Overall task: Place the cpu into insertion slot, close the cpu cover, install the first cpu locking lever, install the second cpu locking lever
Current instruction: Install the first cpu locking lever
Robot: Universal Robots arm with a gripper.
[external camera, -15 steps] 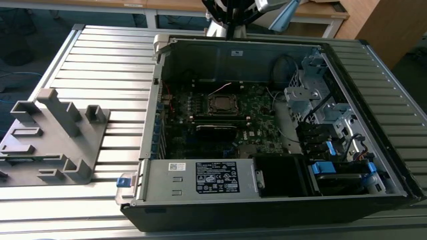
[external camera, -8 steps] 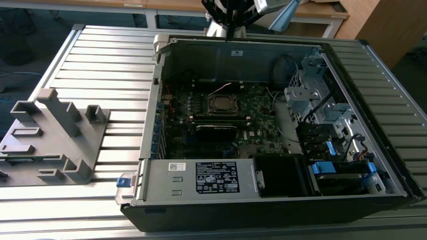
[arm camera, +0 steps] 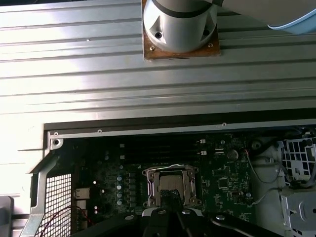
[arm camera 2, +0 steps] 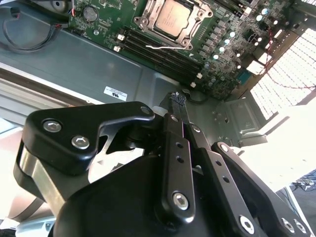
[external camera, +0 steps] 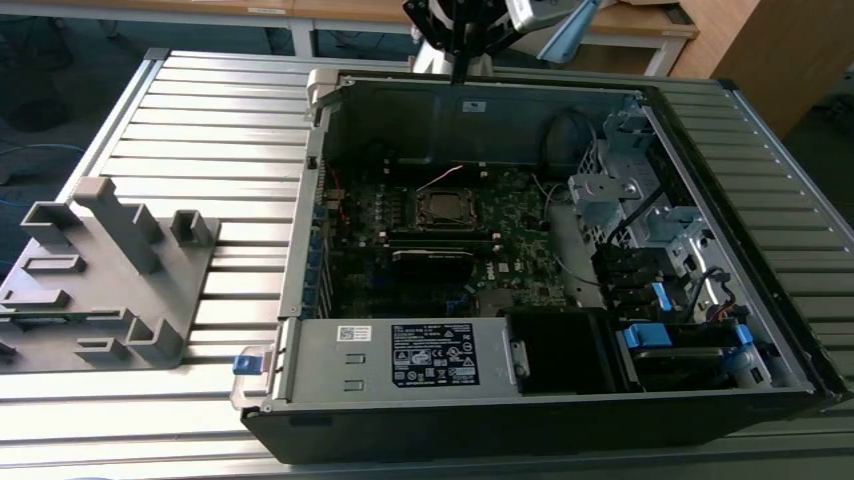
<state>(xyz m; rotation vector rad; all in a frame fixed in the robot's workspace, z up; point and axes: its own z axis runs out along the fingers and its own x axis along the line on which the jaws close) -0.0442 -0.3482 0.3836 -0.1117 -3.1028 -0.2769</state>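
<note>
cpu (arm camera 2: 174, 14) & cpu cover (arm camera 2: 146, 19) cut off by pic edge in second wrist view. insertion slot (arm camera: 150, 187) partly hidden behind gripper (arm camera: 172, 197) in first wrist view. arm (external camera: 545, 25) cut off at top edge in exterior view.

**Slatted table and what it carries**

We see a ribbed aluminium table (external camera: 200, 110), its slats running across the exterior view. An open computer case (external camera: 534, 425) lies on its side towards the exterior view's right. A grey moulded fixture (external camera: 107, 280) with upright blocks sits apart from it at the exterior view's left. In the first wrist view, the arm's base (arm camera: 180, 19) stands on the slats on a brown plate (arm camera: 148, 50).
</note>
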